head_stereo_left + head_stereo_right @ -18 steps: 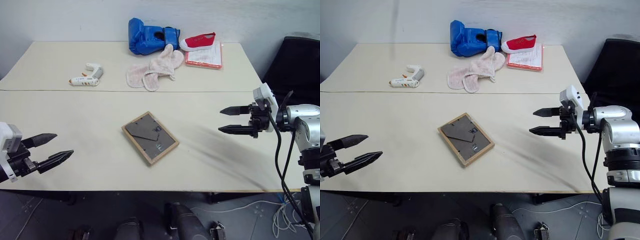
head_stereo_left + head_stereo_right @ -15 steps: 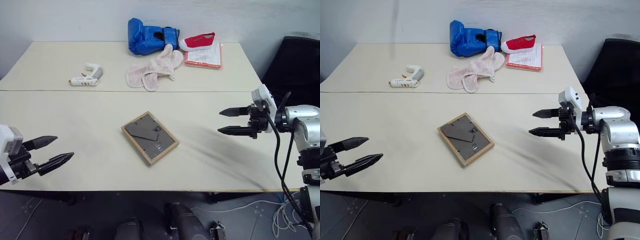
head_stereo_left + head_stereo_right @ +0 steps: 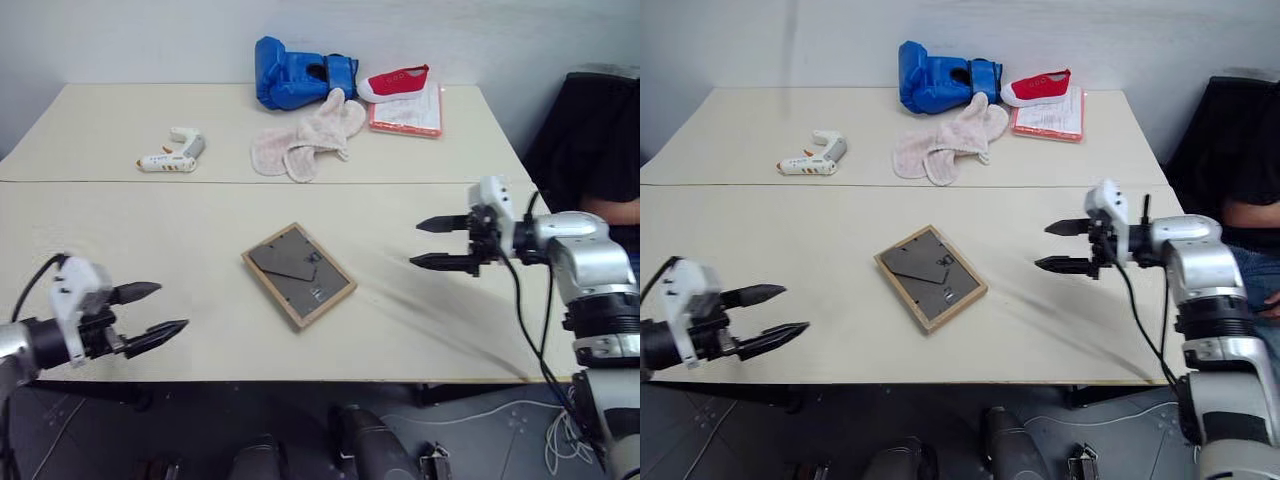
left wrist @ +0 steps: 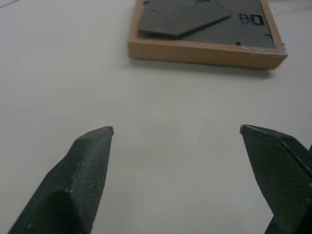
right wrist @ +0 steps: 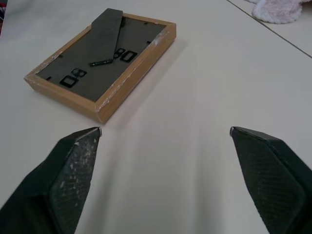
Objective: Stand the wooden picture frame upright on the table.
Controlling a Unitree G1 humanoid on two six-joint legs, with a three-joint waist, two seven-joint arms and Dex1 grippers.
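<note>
Near the front edge of the bench (image 3: 120, 120): the picture frame (image 3: 299, 274) lies flat, back panel up, easel stand folded against it; picture hidden underneath.
Frame angle: turned askew to the bench edges, so each arm faces a side of it.
Left gripper (image 3: 150, 311): jaws spread wide, empty, aimed at the frame from the front left corner, well apart from it.
Right gripper (image 3: 432, 243): jaws likewise wide and empty, pointing in from the right edge.
Likely reason: both sides flanked for lifting and tilting.
Far edge: boxing glove (image 3: 295, 72), shoe (image 3: 397, 80), mitts (image 3: 305, 140), glue gun (image 3: 173, 154), clear of the work.
</note>
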